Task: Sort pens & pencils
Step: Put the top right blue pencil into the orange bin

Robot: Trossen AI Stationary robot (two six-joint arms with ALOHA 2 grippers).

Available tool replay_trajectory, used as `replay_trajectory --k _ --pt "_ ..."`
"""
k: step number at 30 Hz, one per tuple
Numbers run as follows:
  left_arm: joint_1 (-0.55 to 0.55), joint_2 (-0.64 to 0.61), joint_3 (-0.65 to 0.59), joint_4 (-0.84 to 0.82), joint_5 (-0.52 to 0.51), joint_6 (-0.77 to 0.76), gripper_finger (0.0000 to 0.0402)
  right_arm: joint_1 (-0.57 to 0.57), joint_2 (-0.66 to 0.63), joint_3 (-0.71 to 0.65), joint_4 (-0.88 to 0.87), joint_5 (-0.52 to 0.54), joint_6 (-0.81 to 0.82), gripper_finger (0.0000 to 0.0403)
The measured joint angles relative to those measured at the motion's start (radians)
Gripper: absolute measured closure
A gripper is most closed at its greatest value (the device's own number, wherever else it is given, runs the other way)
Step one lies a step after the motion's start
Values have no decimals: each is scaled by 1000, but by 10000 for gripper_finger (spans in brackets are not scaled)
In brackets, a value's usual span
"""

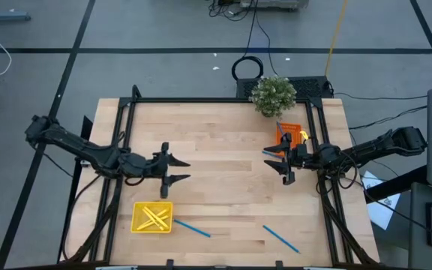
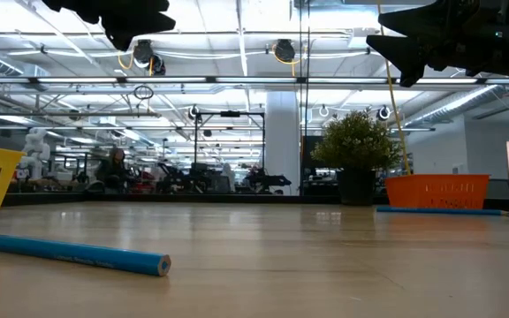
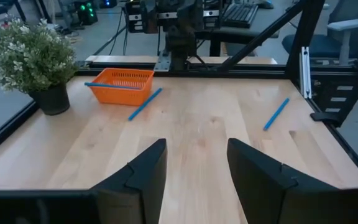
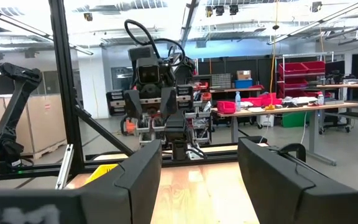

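Wooden table (image 1: 223, 150) is flanked by two raised arms. Left gripper (image 1: 180, 170) and right gripper (image 1: 274, 160) are both seen spread apart, grasping nothing. Two blue pencils (image 1: 193, 228) are left lying on the table.

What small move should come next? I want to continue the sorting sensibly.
Probably lower the left end effector, open and empty, toward the blue pencil lying loose beside the yellow tray. The right end effector waits near the orange tray.
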Motion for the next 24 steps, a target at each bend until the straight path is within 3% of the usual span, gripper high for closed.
replay_trajectory --k 12,15,20,24 --pt "0 0 0 12 0 4 227 0 0 0 -76 4 24 202" --pt "0 0 0 13 0 4 227 0 0 41 -288 105 61 202" --pt "0 0 0 15 0 3 227 0 52 216 -821 251 201 210" --pt "0 0 0 15 0 2 227 -1 160 296 -942 270 247 219"
